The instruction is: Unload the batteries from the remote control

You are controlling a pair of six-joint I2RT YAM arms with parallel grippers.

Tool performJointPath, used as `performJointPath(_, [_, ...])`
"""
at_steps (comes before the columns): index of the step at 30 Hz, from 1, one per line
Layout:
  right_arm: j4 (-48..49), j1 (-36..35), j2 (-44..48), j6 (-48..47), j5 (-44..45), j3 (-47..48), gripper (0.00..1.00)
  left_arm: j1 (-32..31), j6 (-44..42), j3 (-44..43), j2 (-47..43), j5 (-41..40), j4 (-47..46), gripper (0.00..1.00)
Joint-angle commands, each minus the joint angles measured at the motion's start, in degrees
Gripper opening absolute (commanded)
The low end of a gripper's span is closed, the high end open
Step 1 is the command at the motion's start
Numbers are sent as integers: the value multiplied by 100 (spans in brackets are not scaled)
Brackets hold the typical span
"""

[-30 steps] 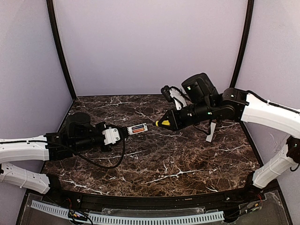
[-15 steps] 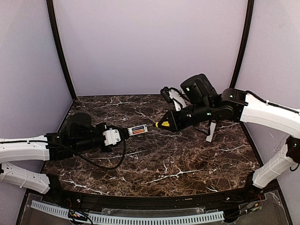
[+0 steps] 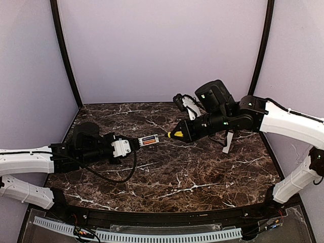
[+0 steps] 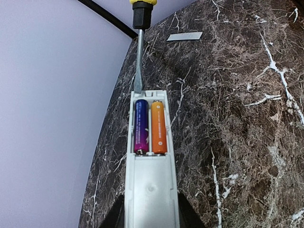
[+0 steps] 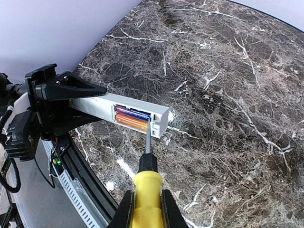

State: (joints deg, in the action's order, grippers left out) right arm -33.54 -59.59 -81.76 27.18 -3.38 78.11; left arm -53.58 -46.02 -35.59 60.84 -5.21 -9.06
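Left claw (image 4: 149, 214): jaws narrowed onto the near end of the remote control (image 4: 151, 190), one dark finger on each long side. The remote is held clear above the bench (image 3: 177, 177), recess face up, its free end pointing away from the claw.

Batteries (image 4: 149, 126): two cells lie side by side in the recess at the remote's free end. One is purple-blue and the other orange, and both are seated. Each carries a small pale mark near the end towards the claw. No brand name or lettering on them can be read.

Right claw (image 5: 147, 205): jaws closed on the yellow handle of a screwdriver (image 5: 147, 190). The black collar and bare shaft run out from the claw towards the remote's free end. The blade tip sits at the end wall of the recess, close to the cell ends. Whether it touches a cell cannot be told.

Cover strip (image 4: 184, 36): a short, flat, pale piece lies on the bench well beyond the remote's free end.

In the top view the two claws face each other, with the remote (image 3: 149, 140) between them.
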Motion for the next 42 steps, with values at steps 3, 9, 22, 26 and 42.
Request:
performJointPath(3, [57, -60, -23, 18, 83, 153, 0, -30, -21, -31, -62, 47, 2, 0])
performJointPath(9, [51, -61, -125, -4, 77, 161, 0, -34, 7, -27, -93, 117, 1, 0])
performJointPath(22, [74, -57, -228, -55, 56, 153, 0, -54, 16, -9, -151, 217, 5, 0])
performJointPath(26, [128, -61, -274, -68, -45, 168, 0, -59, 14, -9, -142, 242, 14, 0])
performJointPath(42, [251, -59, -573, -179, -337, 381, 0, -66, -2, -9, -131, 313, 42, 0])
